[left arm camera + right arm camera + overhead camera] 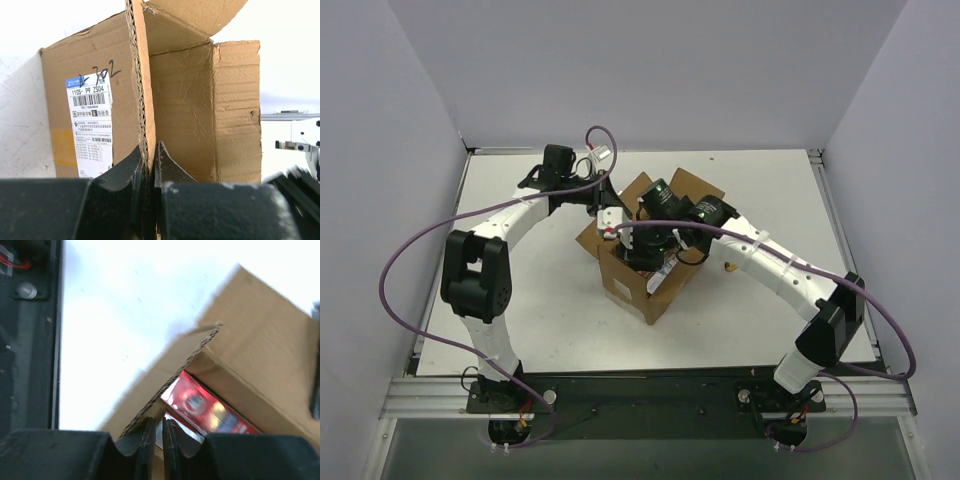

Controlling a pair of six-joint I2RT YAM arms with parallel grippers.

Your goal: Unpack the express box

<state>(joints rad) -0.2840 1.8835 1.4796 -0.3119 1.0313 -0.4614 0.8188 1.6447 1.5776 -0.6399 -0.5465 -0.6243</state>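
Note:
The express box [642, 292], brown cardboard with its flaps open, stands at the table's middle. My left gripper [611, 226] is at its left rim. In the left wrist view it [151, 152] is shut on the edge of an upright corrugated flap [141, 80], with the white label [91, 125] just left. My right gripper [650, 252] reaches down into the box from the right. In the right wrist view its jaws [159, 424] are pressed to a thin slit beside the corrugated edge of a box flap, above the red-and-white carton [205, 409] lying inside the box [260, 350].
A small yellow object [729, 267] lies on the white table [520, 300] just right of the box, under the right arm. Grey walls close in the back and sides. A metal rail [650, 395] runs along the near edge.

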